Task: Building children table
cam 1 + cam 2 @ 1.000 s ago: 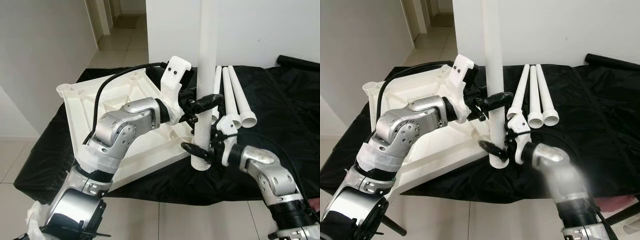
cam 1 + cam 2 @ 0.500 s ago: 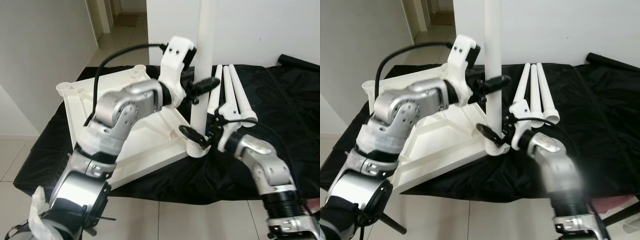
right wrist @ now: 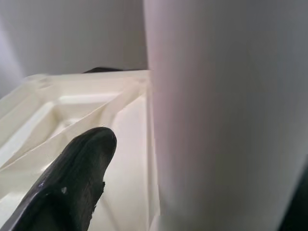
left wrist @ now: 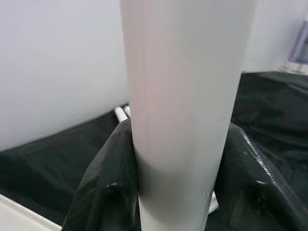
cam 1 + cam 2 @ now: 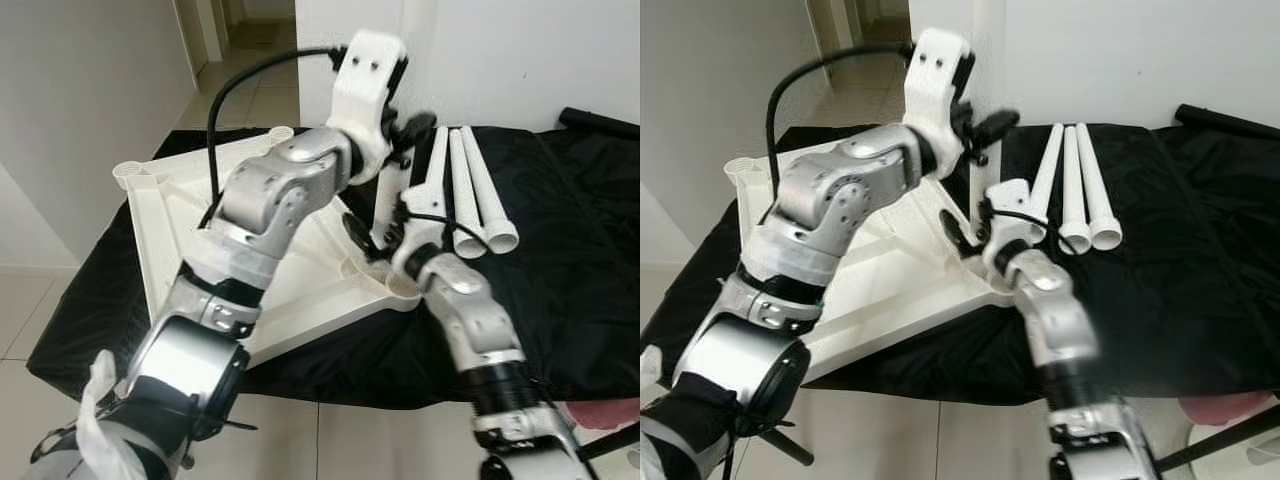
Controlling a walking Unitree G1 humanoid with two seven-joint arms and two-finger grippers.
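The black-draped counter [image 5: 580, 250] spans the middle of the frame, and the upturned white tabletop [image 5: 200, 215] lies on its left half, one corner reaching the near edge. Compared with a second ago, the upright leg [image 5: 392, 185] has travelled from beyond the tabletop's near-right corner to stand over the corner socket [image 5: 400, 290], and both arms have swung inward and up with it. Three spare legs [image 5: 1077, 195] lie side by side at centre right, just beside the upright one, with open black cloth stretching to the right edge. The left arm arches high from lower left, its left end effector [image 4: 183, 183] pinching the leg from both sides near the top centre. The right arm rises steeply from the bottom right, and the right end effector [image 5: 372, 238] is open around the leg low down, one finger [image 3: 77, 178] visible beside it.
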